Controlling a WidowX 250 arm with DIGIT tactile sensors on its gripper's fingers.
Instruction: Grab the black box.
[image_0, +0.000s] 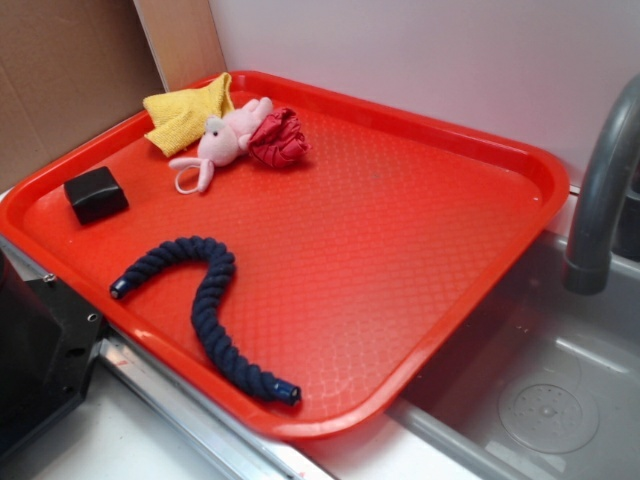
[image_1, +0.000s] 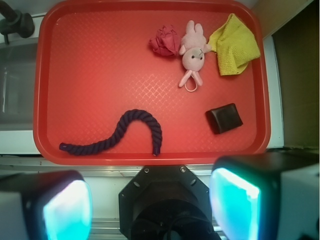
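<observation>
The black box (image_0: 95, 193) is a small matte block lying on the red tray (image_0: 400, 250) near its left edge. In the wrist view the black box (image_1: 224, 118) sits at the lower right of the tray (image_1: 90, 65). My gripper (image_1: 150, 205) hangs high above, over the counter just off the tray's near rim. It is open, its two teal-lit fingers (image_1: 67, 212) wide apart with nothing between them. The box lies well away from the fingers. The gripper does not show in the exterior view.
A dark navy rope (image_0: 205, 290) (image_1: 125, 130) curls near the tray's front. A pink plush toy (image_0: 222, 140) (image_1: 192, 55), yellow cloth (image_0: 185, 112) (image_1: 234, 46) and crumpled red cloth (image_0: 278, 138) (image_1: 165, 41) sit at the far side. A grey faucet (image_0: 605, 190) and sink (image_0: 540, 390) lie beside the tray.
</observation>
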